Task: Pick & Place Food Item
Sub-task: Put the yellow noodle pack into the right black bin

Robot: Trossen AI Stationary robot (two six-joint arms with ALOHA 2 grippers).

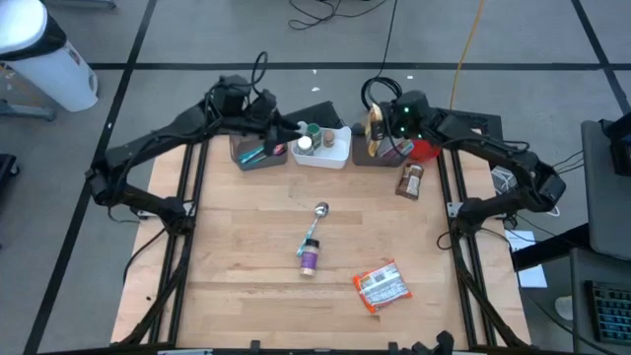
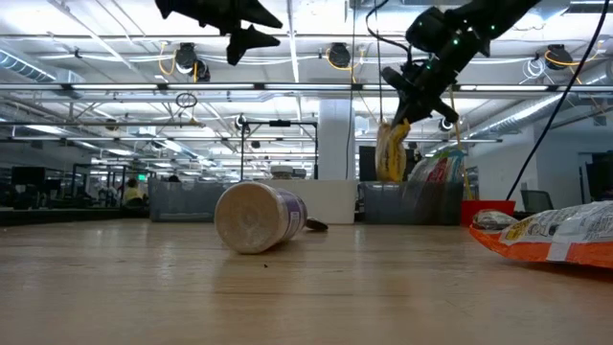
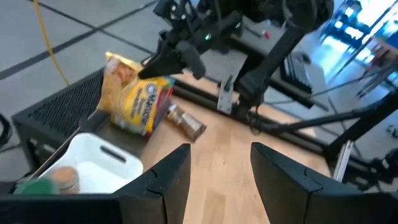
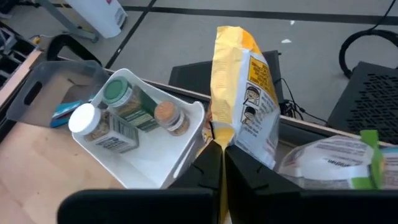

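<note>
A yellow snack bag point(image 4: 245, 93) hangs from my right gripper point(image 4: 217, 163), which is shut on it above the grey bin point(image 1: 392, 158) at the table's far right. In the low view the yellow snack bag point(image 2: 390, 150) dangles under my right gripper point(image 2: 421, 96), and the left wrist view shows the bag point(image 3: 134, 93) over that bin. My left gripper point(image 3: 214, 152) stands open with nothing between its fingers, above the far edge near the white bin point(image 1: 322, 150), left of the bag. My right gripper pinches the yellow bag's top edge point(image 4: 217, 140) between its two shut fingers. The fingers slant down from the table's right side. The bag hangs upright below them, lifted clear, its lower end point(image 3: 127, 121) over the grey bin.
The white bin point(image 4: 155, 155) holds spice jars; a second grey bin point(image 1: 258, 154) stands left of it. A brown packet point(image 1: 409, 180), a spoon point(image 1: 320, 211), a purple-labelled jar on its side point(image 1: 310, 256) and an orange packet point(image 1: 382, 287) lie on the wooden table.
</note>
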